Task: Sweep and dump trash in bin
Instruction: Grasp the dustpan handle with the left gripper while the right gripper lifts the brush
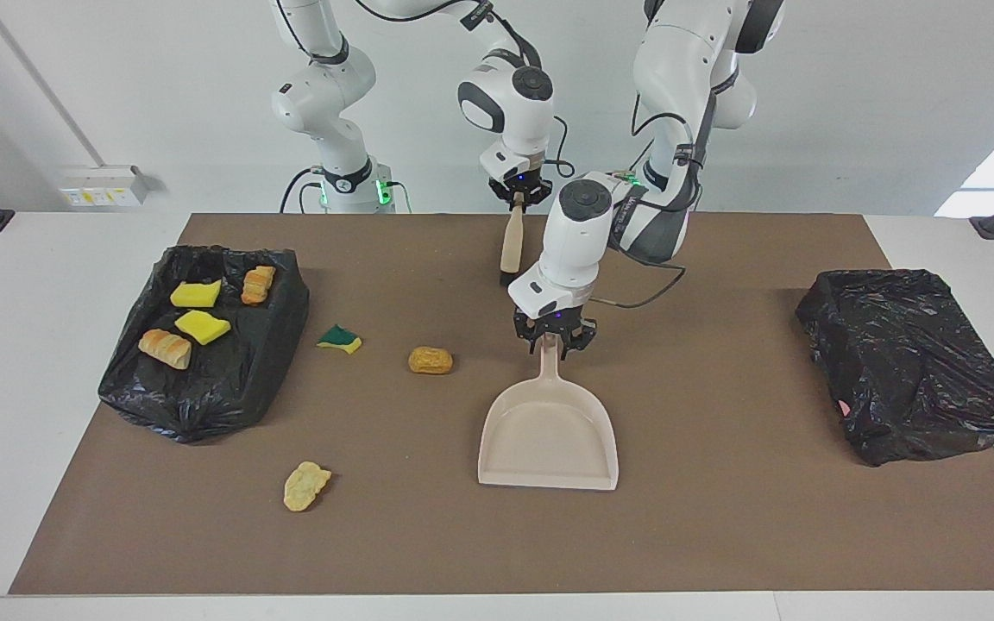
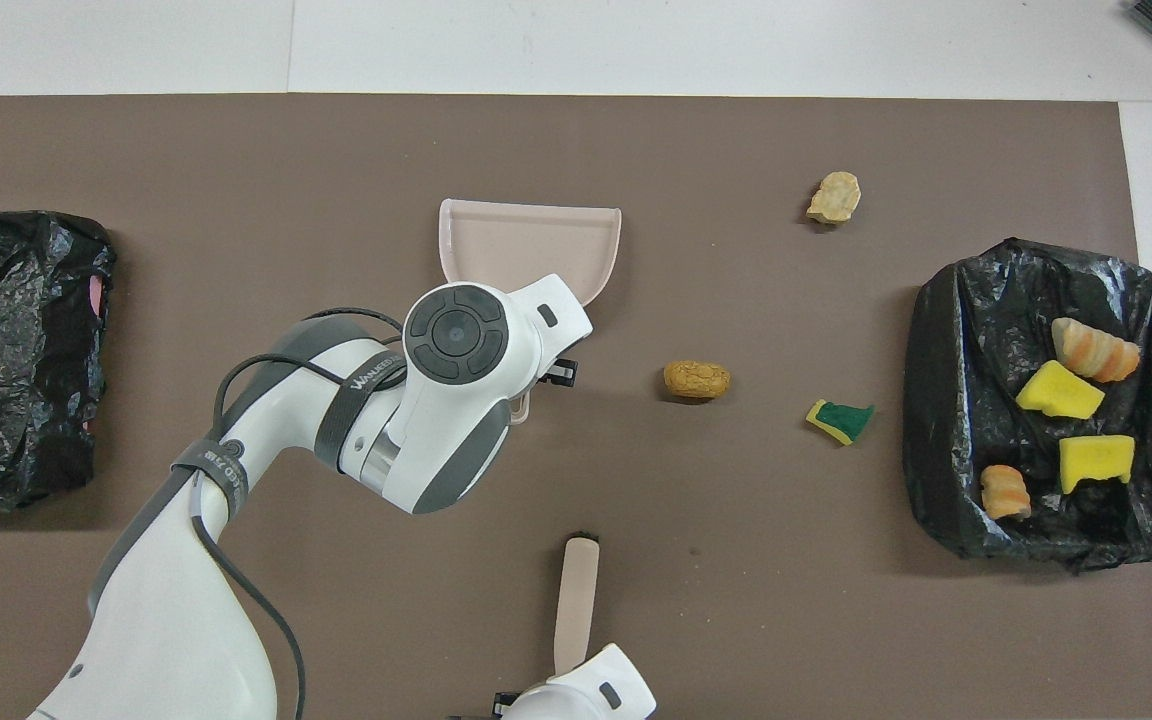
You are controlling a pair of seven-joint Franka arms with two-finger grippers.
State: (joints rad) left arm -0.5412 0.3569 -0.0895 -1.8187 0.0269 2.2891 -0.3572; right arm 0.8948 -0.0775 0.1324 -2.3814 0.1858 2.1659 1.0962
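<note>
Your trash is split between the brown mat and one bin. Loose on the mat lie three scraps: a tan-orange nugget (image 1: 430, 360), beside the dustpan toward the right arm's end; a green-and-yellow sponge piece (image 1: 340, 339), between that nugget and the bin; and a pale bread-like lump (image 1: 306, 486), farther from the robots than both. Four more scraps lie in the black-lined bin (image 1: 204, 405) at the right arm's end of the table: two yellow sponge bits (image 1: 196, 294) (image 1: 202, 327) and two orange bread-like pieces (image 1: 258, 285) (image 1: 165, 348).

The beige dustpan (image 1: 549, 435) rests flat on the mat near the middle, its open mouth facing away from the robots and its handle pointing toward them. Your left gripper (image 1: 555, 338) is down at the end of that handle, its fingers on either side of it; you cannot tell from either view whether they already clamp it.

Your right gripper (image 1: 518, 197) is clamped on the top of the beige brush (image 1: 510, 246), which hangs tilted with its black bristles down, over the mat's edge nearest the robots.

A second black-lined bin (image 1: 911, 362) sits at the left arm's end of the table, well apart from the dustpan.
</note>
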